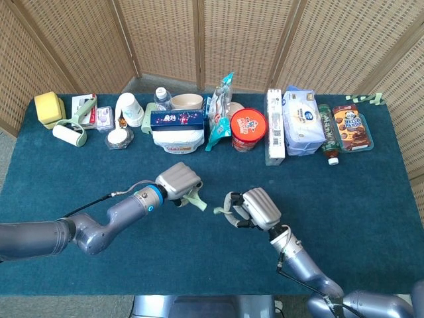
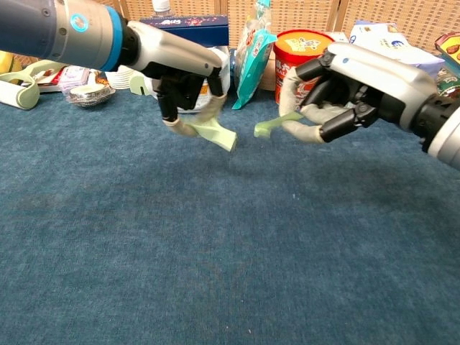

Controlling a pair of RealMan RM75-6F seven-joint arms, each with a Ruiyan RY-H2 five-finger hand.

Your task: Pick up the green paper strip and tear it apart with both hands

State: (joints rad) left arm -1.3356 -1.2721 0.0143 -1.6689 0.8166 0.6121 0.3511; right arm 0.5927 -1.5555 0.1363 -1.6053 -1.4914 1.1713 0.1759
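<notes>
Green paper strip: in two pieces, held above the counter [image 1: 371, 199]. Longer piece [image 2: 212, 131] pinched by left robot hand [image 2: 188, 75]; short piece [image 2: 273, 123] pinched by right robot hand [image 2: 345, 90], clear gap between. Handling: keep both pinches firm while separating. Labels behind the hands: unreadable.

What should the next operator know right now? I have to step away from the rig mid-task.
Left hand: holds one green strip piece in its fingers, above the table.
Right hand: holds the other green piece.
There is a clear gap between the two pieces, so the strip is torn.
Done: pickup and tear.
Left: probably only setting the pieces down, if wanted.
</notes>
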